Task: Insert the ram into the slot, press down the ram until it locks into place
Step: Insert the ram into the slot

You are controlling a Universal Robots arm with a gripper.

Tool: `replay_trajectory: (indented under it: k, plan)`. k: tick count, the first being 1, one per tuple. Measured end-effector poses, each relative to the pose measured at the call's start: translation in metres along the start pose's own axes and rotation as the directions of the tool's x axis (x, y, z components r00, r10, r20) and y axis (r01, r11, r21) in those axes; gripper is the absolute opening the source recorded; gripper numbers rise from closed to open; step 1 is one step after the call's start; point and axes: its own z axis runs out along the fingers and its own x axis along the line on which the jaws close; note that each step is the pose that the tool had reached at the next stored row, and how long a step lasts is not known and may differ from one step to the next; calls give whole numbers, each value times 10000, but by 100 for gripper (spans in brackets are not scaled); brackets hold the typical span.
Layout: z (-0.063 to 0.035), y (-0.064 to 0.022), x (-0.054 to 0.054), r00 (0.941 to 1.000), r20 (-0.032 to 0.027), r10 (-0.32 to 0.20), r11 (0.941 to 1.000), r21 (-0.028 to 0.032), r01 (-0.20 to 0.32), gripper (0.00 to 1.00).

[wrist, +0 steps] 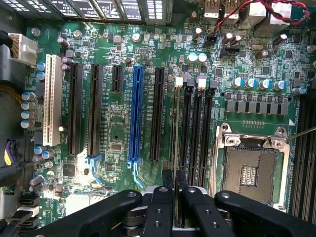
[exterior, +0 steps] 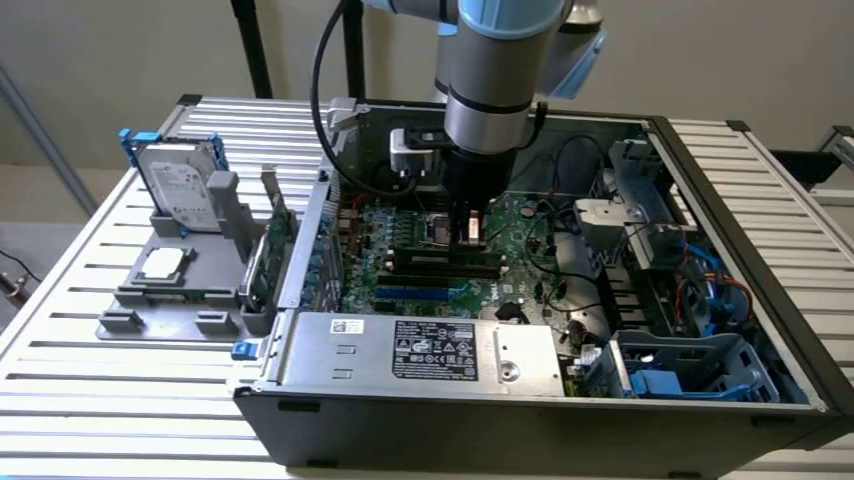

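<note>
Exterior view: the ram (wrist: 176, 148) is pinched by gripper (exterior: 467, 238) jaws along the slot (wrist: 171, 123), 1 o'clock from the blue slot (exterior: 420, 293).

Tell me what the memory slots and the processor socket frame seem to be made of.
Memory slots: dull black with moulded ridges, probably plastic; their end latches look like white plastic. Processor socket frame: silvery and shiny with bright glints, most likely bare metal.

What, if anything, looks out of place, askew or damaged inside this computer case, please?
Nothing stands out. The ram stands edge-on between the fingers, in line with the slot and not tilted. The processor socket is bare, but nothing looks damaged or spilled.
</note>
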Motion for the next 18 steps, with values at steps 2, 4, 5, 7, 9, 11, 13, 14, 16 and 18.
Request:
replay_trajectory:
  k: [2, 4, 5, 7, 9, 11, 13, 14, 16, 18]
  plan:
    - [3, -1, -1, 10000, 0, 1, 10000, 1, -1, 14]
    - [7, -1, -1, 10000, 0, 13, 10000, 12, -13, 14]
    - [8, 0, -1, 10000, -1, 22, 10000, 24, -22, 14]
    - [11, 3, -2, 10000, -3, 43, 10000, 60, -43, 14]
    - [14, 10, -3, 10000, -2, 60, 9999, 92, -60, 14]
    - [16, 20, -4, 10000, -2, 81, 9999, 126, -81, 14]
    - [18, 29, -5, 9999, -1, 107, 9998, 156, -107, 14]
    - [19, 31, -6, 9999, -2, 118, 9998, 170, -118, 14]
    - [22, 32, -8, 9999, -2, 141, 9997, 190, -141, 14]
    - [23, 34, -11, 9999, -2, 160, 9997, 205, -160, 14]
